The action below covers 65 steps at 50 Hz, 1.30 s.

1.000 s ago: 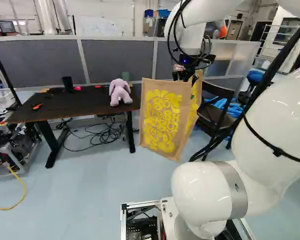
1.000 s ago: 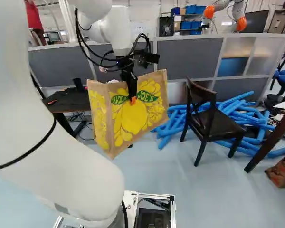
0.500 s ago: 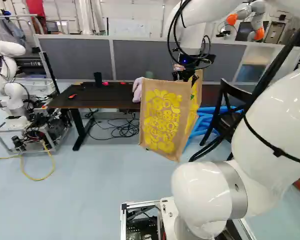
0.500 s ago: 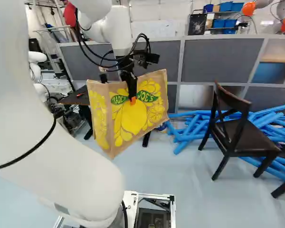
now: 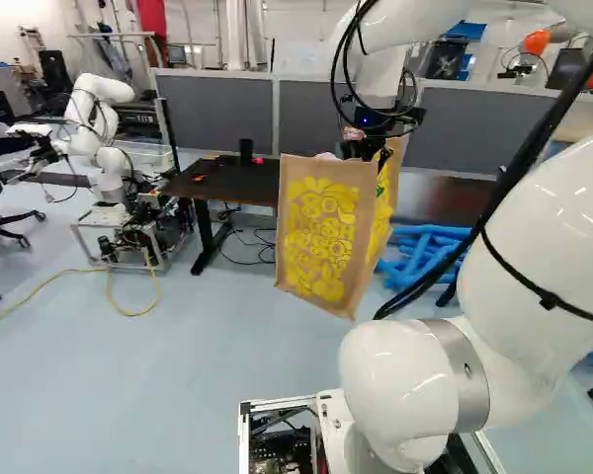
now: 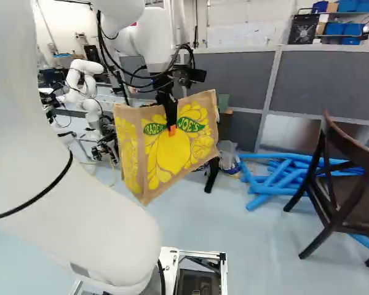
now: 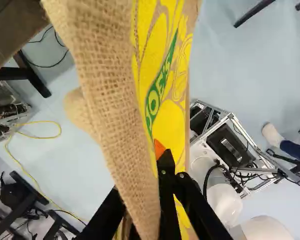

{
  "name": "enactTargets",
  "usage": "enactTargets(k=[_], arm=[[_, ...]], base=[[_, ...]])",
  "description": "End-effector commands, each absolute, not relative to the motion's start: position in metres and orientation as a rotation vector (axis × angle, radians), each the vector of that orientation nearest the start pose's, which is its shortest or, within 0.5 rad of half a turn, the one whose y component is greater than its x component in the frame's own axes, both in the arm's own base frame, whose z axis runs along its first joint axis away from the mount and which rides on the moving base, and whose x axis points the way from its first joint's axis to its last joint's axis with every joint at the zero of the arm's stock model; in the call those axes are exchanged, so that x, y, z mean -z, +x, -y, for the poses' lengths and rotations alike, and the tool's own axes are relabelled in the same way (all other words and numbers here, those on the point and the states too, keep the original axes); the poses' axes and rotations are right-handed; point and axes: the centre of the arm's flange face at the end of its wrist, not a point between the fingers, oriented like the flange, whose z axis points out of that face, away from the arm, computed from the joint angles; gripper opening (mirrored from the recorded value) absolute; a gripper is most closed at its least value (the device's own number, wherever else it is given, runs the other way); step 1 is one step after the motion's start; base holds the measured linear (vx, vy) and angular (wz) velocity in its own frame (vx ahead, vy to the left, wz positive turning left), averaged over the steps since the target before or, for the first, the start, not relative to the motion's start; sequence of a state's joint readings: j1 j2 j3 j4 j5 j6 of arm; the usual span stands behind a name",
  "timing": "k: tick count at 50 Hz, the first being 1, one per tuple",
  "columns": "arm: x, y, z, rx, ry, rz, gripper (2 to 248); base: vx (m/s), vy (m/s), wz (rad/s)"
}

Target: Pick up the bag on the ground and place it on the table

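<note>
In the right base view my gripper (image 6: 171, 126) is clamped on the panel of the tan bag (image 6: 169, 150) with yellow lemon prints, which hangs tilted off the floor. The bag (image 5: 321, 232) covers the right part of the dark table (image 5: 239, 184) in the left base view. From the wrist, the gripper (image 7: 155, 152) shows one finger with its orange pad (image 7: 159, 149) pressed on the printed side; cloth hides the other finger. The burlap (image 7: 107, 85) fills the space ahead, with a corner of the table (image 7: 17, 30) beyond it.
Another robot (image 5: 104, 148) stands left of the table, a yellow cable (image 5: 128, 312) on the floor near it. Blue foam tubes (image 6: 277, 178) and a dark chair (image 6: 338, 190) are at the right. A grey partition (image 5: 212, 109) runs behind. In the wrist view, a person's feet (image 7: 273, 135) are beside the base.
The base has turned left, so the table, chair and tubes have shifted rightward in both base views. The arm keeps its pose, with the bag still held.
</note>
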<state>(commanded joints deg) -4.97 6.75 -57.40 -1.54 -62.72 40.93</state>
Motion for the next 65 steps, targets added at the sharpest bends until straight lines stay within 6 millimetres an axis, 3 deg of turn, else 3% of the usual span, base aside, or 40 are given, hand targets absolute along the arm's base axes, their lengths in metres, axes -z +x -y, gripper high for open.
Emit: enactTargets(k=[31,65], arm=[[-0.6106,0.4035,0.0372,0.049,-2.914,-1.213,21],[-0.6106,0.4035,0.0372,0.049,-2.914,-1.213,21]], base=[[0.026,0.088,0.383],[0.099,0.026,0.115]])
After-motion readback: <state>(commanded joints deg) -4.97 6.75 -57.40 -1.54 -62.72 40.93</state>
